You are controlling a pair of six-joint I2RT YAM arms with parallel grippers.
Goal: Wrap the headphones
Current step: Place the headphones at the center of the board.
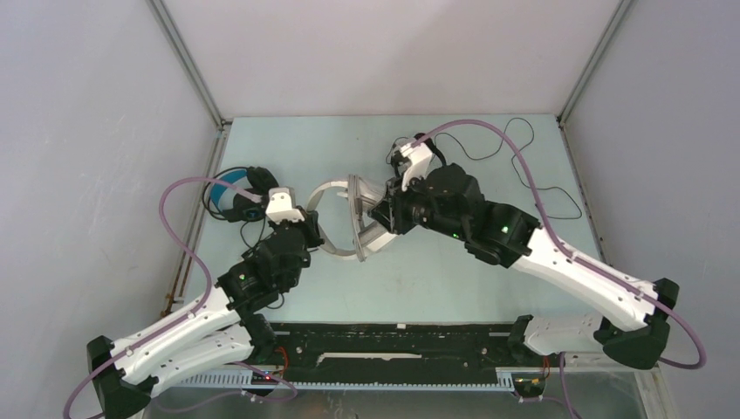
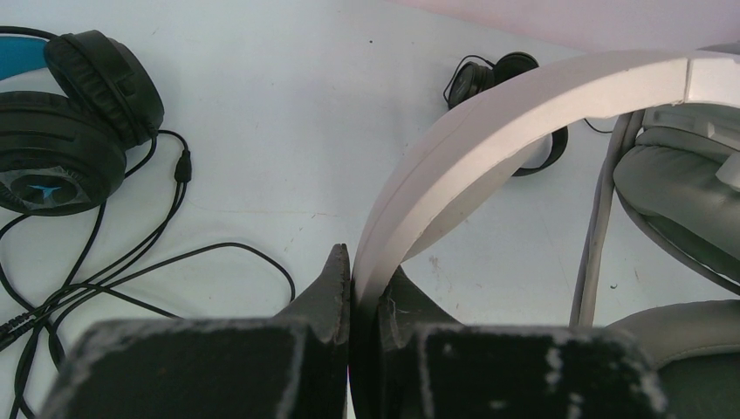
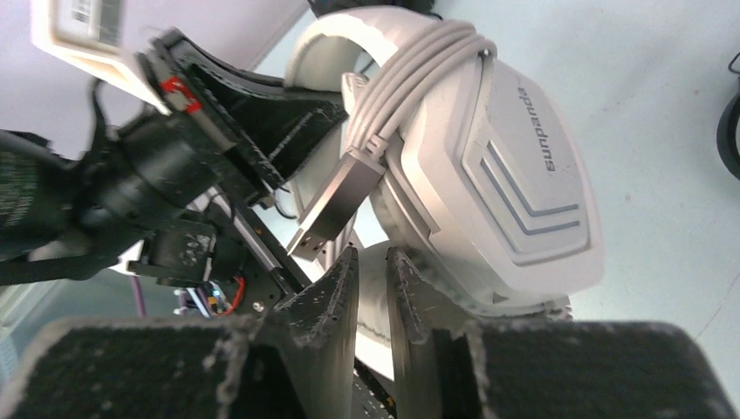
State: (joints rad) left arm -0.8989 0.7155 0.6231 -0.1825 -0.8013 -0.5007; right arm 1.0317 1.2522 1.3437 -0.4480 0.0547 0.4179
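Pale tabletop [image 1: 454, 288]. White headset [image 3: 489, 175] at centre, cable [image 3: 410, 78] wound on, plug [image 3: 336, 205] loose. Left jaws clamp its band [image 2: 489, 131]; right jaws slightly apart, empty. Unwrapped: bulky black headset [image 2: 61, 148], small black headset [image 2: 493, 74].

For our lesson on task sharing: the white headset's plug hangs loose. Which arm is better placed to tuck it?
Probably right: the right gripper sits close by the plug, jaws parted; the left gripper clamps the headband.

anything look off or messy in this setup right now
On the white headset the grey cable is bundled up, but its USB plug sticks out loose beside the right gripper. Beside the bulky black headset, the black cable lies in an untidy tangle.
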